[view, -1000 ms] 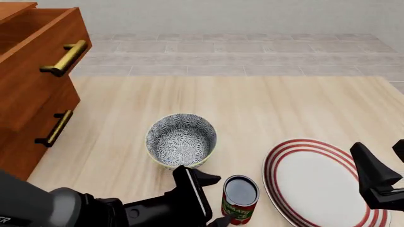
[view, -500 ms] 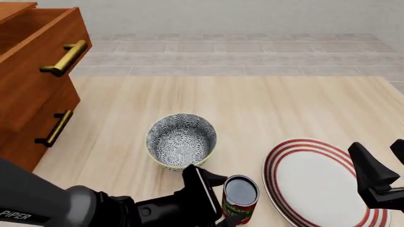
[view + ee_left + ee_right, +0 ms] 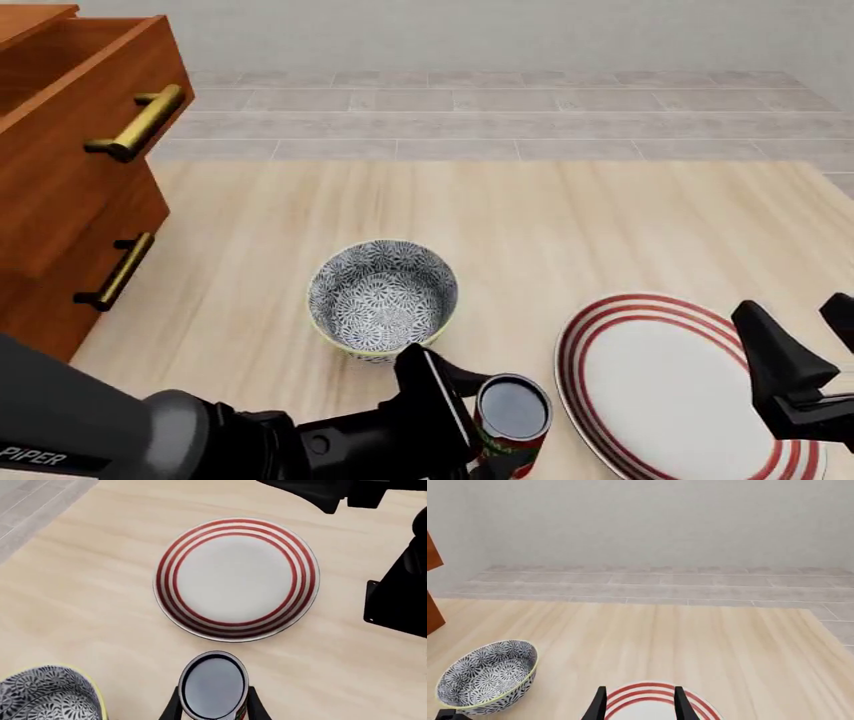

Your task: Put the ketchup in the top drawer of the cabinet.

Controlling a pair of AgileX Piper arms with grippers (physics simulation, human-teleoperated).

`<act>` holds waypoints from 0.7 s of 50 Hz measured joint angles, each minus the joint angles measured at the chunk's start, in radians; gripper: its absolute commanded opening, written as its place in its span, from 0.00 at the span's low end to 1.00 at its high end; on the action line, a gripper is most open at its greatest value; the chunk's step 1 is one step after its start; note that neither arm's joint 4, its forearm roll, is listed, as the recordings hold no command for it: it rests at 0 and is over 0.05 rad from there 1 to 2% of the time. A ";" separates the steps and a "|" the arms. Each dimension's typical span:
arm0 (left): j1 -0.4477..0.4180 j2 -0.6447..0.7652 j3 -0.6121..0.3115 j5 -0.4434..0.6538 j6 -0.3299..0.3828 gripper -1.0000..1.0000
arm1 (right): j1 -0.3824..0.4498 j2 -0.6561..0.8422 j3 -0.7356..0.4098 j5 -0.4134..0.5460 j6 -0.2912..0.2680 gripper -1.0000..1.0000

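Observation:
The ketchup [image 3: 513, 412], a small red can with a dark glossy top, stands on the table near the front edge. It also shows in the left wrist view [image 3: 213, 682]. My left gripper [image 3: 487, 430] is open, with one finger on each side of the can, close against it. The cabinet [image 3: 47, 260] stands at the far left. Its top drawer [image 3: 80, 140] is pulled out, with a brass handle [image 3: 136, 122]. My right gripper [image 3: 805, 338] is open and empty above the right rim of the plate.
A grey patterned bowl [image 3: 383, 297] sits just behind the can, towards the cabinet. A white plate with red rings [image 3: 661, 385] lies right of the can. Both show in the left wrist view, bowl [image 3: 47, 695] and plate [image 3: 237, 577].
My left gripper has slid forward so its fingers now reach around the can. The can has barely shifted. The right gripper has stayed almost still.

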 measured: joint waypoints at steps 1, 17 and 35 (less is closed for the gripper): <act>0.000 -0.001 0.000 0.001 -0.001 0.00 | 0.000 0.001 0.000 -0.001 0.000 1.00; 0.001 -0.061 0.004 0.043 -0.010 0.00 | 0.003 0.011 0.000 -0.008 -0.002 1.00; 0.070 -0.240 0.052 0.109 -0.033 0.00 | 0.005 0.022 0.000 -0.016 0.000 1.00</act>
